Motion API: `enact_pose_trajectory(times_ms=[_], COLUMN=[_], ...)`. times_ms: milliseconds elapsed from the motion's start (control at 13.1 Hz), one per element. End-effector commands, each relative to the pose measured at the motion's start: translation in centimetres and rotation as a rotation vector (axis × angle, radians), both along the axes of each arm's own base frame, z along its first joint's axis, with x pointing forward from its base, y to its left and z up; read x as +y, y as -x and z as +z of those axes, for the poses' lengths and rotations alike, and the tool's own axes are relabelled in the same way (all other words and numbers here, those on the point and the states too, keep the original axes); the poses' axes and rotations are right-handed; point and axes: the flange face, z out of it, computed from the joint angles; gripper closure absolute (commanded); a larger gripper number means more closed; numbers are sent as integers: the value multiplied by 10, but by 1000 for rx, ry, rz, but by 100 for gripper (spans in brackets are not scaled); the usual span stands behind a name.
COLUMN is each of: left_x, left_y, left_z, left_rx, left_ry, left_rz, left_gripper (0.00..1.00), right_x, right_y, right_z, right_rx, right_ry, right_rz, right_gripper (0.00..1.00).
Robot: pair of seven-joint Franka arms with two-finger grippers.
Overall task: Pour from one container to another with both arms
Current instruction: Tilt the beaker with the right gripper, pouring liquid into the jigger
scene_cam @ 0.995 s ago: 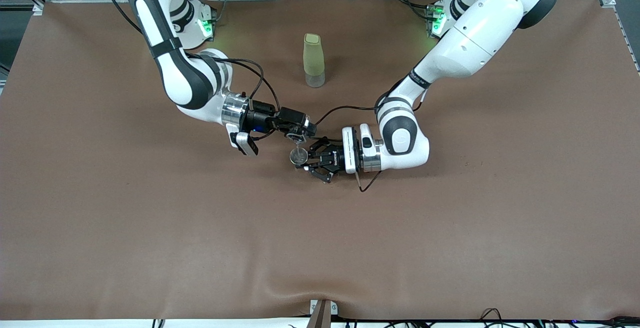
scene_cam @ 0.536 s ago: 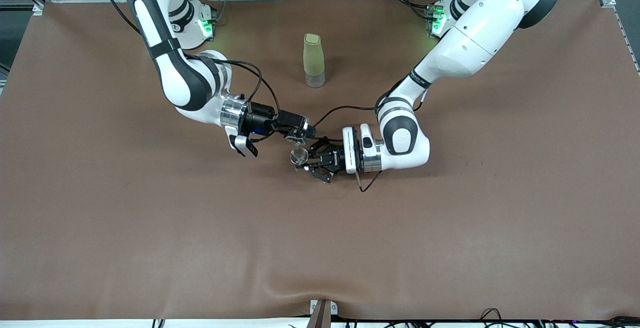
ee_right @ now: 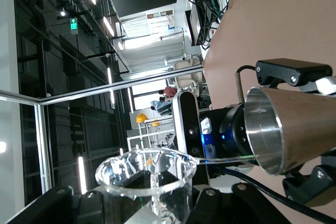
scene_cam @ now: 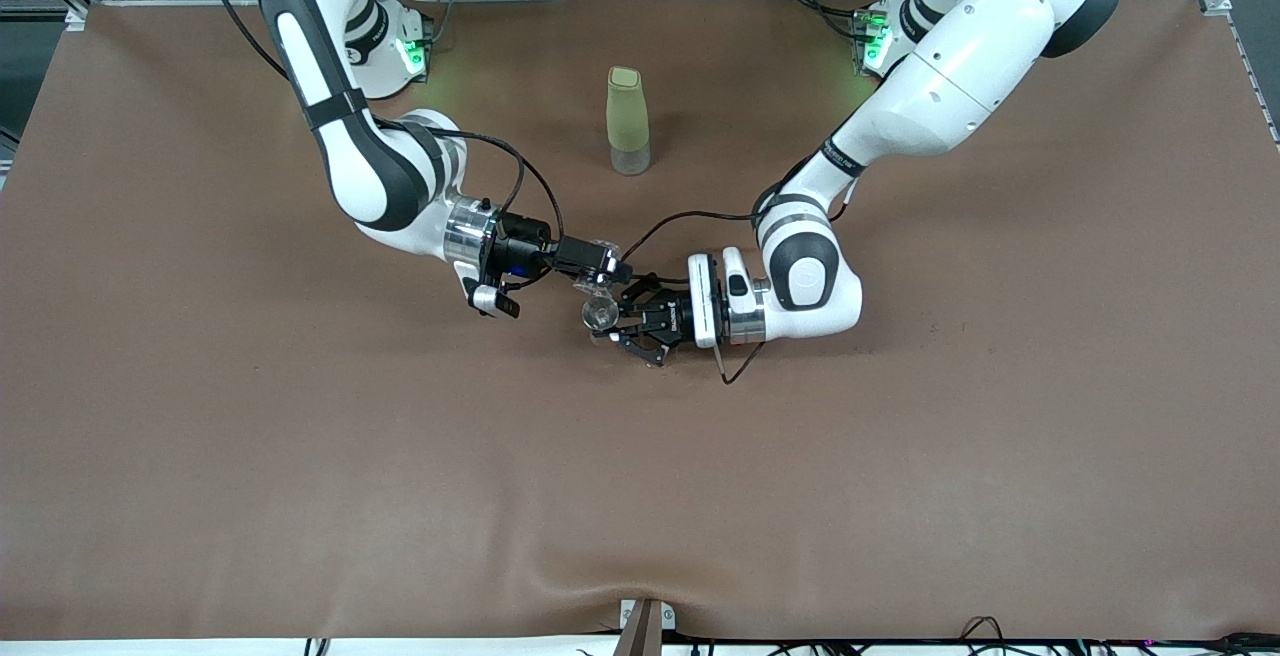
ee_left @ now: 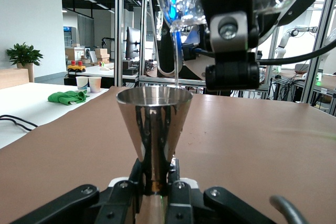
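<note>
Pour looks under way, not finished: a thin clear stream drops into the jigger point(ee_left: 154, 129), a polished steel cone on a narrow waist, clamped upright by the left gripper point(scene_cam: 625, 321) over mid-table. Just above it, the right gripper point(scene_cam: 598, 274) grasps the tipped glass cup point(ee_right: 147, 182), thin-walled and see-through. Farther off stands a matte yellow-green bottle point(scene_cam: 627, 121), untouched.

Silvery jigger point(ee_left: 154, 124), colourless clear cup point(ee_right: 147, 174), pale yellow-green bottle point(scene_cam: 627, 121), brown table point(scene_cam: 300, 456), black-banded white arms.
</note>
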Motion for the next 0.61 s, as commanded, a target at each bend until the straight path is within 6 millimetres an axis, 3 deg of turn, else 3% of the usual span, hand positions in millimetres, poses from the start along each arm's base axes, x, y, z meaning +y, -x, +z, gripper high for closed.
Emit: enact_pose_trajectory(times_ms=[0,536], left_x=[3,4], left_y=[6,7], left_z=[11,9], left_rx=[1,1], left_ry=[16,13], left_rz=[9,8], left_gripper=[100,100], right_x=[3,3], right_y=[-10,-12], right_z=[9,10], right_rx=[22,59], right_ry=[-25,-38], right_rz=[-4,-7], right_gripper=[100,100])
